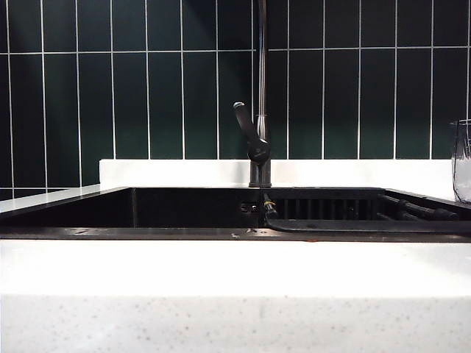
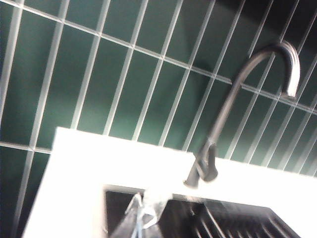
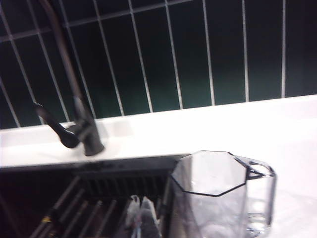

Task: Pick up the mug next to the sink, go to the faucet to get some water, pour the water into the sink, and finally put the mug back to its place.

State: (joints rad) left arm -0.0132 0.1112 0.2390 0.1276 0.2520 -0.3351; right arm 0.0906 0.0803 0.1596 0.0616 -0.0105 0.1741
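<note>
On the counter [image 1: 235, 272] right of the sink [image 1: 184, 209] stands the mug [image 3: 218, 198], untouched. Faucet [image 1: 260, 140] rises behind the basin. Left gripper [image 2: 141, 215] and right gripper [image 3: 141, 215] both pressed together, empty, hovering near the sink's edge.

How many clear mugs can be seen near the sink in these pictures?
1. The mug stands on the white counter at the right end of the sink, at the right edge of the exterior view. More could stand out of view.
</note>
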